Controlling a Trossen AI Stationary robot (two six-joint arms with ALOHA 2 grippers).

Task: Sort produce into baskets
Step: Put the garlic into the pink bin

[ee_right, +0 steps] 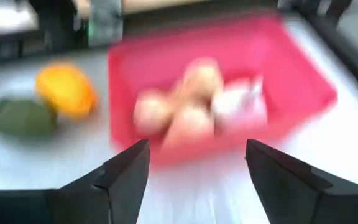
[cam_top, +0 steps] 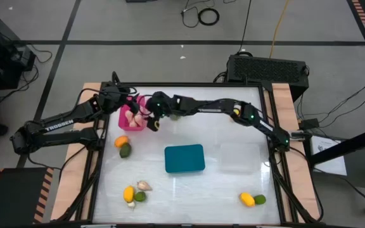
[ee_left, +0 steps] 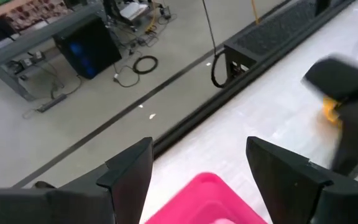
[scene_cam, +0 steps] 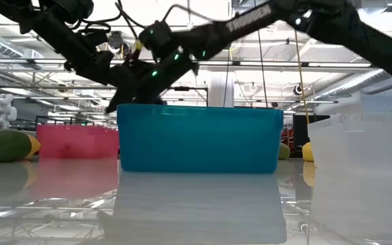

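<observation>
**Hovering over the pink basket with both grippers empty**

Reaching in from the left, the left gripper (cam_top: 134, 100) hangs above the pink basket (cam_top: 124, 118), fingers spread, holding nothing. Pale bulbs (ee_right: 194, 102) lie inside. Just right, the right gripper (cam_top: 152, 120) stands open and empty. A yellow fruit (cam_top: 121, 141) and green fruit (cam_top: 125, 151) sit nearby; the teal basket (cam_top: 184, 158) lies farther right.

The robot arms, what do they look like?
Both arms are dark and thin with joints. The left arm has white TROSSEN letters. The right arm shows small green lights. Each ends in a gripper with two flat dark fingers.
</observation>
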